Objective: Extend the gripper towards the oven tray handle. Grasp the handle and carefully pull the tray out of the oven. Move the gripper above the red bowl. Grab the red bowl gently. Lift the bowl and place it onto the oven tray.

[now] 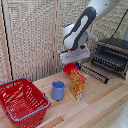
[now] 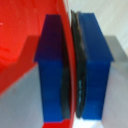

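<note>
The white arm reaches down from above, its gripper (image 1: 70,64) clamped on the rim of the red bowl (image 1: 70,67), held tilted in the air left of the oven (image 1: 112,54). The tray (image 1: 95,73) juts out, its near end hidden by a snack bag (image 1: 76,84).

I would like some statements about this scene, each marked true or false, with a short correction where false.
1. The gripper is shut on the red bowl's rim. True.
2. The red bowl rests on the table. False: it hangs in the air, held.
3. The tray sticks out of the oven. True.
4. The blue cup lies inside the red basket. False: it stands beside it on the table.
</note>
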Controlling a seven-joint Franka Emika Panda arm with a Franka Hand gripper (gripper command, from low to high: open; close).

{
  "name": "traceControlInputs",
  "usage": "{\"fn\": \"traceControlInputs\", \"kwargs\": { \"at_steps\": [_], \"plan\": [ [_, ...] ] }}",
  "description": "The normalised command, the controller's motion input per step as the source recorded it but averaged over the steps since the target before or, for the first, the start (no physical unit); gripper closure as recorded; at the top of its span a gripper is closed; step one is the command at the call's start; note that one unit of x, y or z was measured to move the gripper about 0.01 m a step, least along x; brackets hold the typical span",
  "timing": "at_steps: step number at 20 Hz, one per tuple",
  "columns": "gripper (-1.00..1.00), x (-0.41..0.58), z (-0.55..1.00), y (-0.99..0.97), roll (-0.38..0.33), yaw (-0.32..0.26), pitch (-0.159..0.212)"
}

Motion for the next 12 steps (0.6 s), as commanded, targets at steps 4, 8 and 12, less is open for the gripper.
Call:
{"fn": "traceControlInputs", "kwargs": {
  "at_steps": [4, 8, 12],
  "plan": [
    [1.0, 0.0, 0.61, -0.11, 0.045, -0.327, 0.039],
    [1.0, 0.076, 0.58, -0.19, 0.016, -0.304, 0.042],
    [1.0, 0.135, 0.51, -0.33, 0.004, -0.273, 0.032]
  ]
}}
